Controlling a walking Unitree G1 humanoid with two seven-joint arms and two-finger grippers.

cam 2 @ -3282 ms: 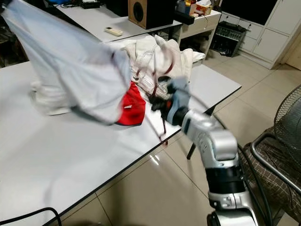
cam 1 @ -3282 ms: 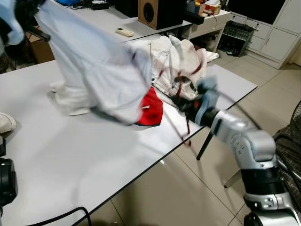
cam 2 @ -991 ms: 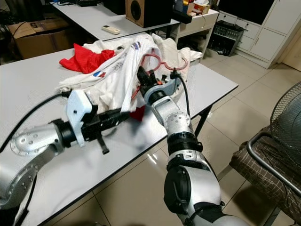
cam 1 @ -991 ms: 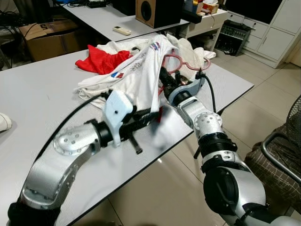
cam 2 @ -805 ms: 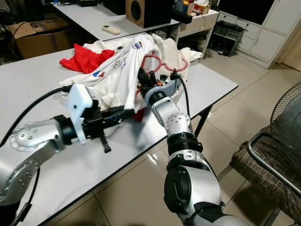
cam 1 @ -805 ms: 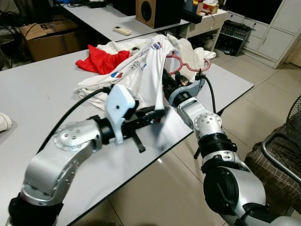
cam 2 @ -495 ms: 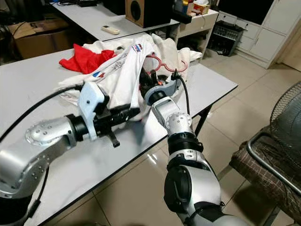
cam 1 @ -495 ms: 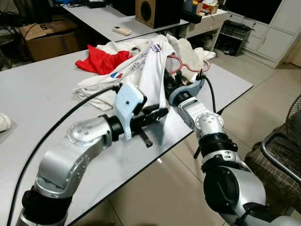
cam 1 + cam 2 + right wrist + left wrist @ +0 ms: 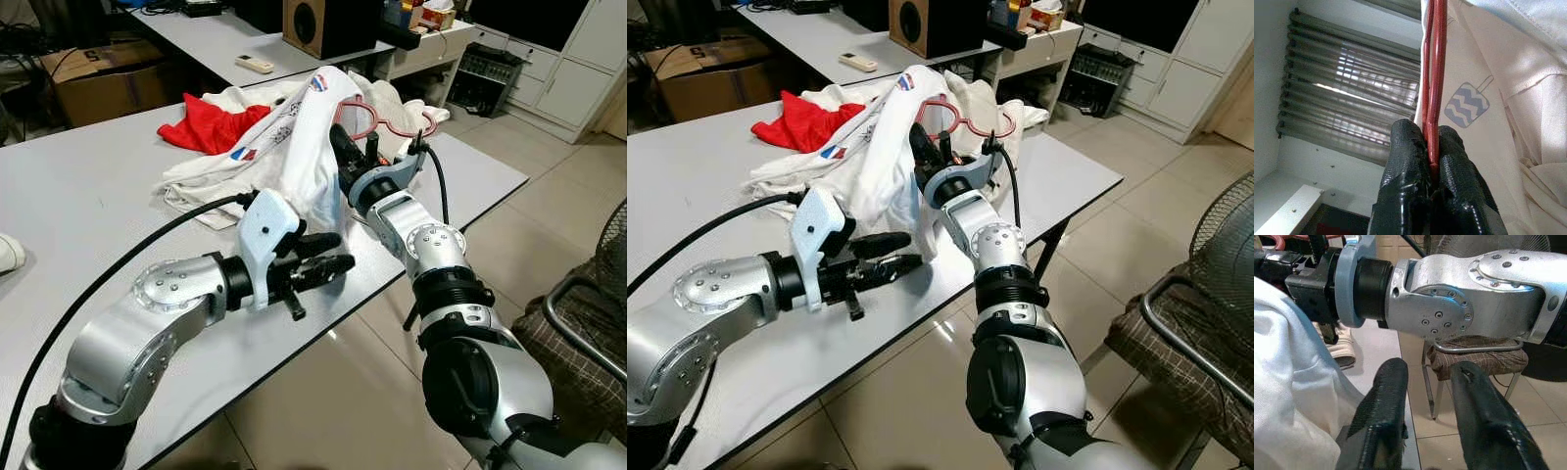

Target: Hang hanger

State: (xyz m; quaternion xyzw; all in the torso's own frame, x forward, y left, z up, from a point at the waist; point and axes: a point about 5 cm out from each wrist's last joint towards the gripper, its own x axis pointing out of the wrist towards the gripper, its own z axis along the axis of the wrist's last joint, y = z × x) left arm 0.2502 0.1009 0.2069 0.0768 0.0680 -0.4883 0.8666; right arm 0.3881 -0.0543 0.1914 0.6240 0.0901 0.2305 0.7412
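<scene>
Nearest, the left claw (image 9: 328, 253) hovers with fingers apart over the bench (image 9: 88, 206) edge just beside a white shirt (image 9: 299, 147), and beyond it the right claw (image 9: 1432, 147) pinches the red hanger (image 9: 377, 119) raised inside that shirt.

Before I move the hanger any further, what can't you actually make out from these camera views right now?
- How far the red hanger sits inside the white shirt: in the head views the cloth covers part of it.
- The hanger's hook: the right wrist view cuts the red wire off at the top edge.
- Any rail to hang it on.
</scene>
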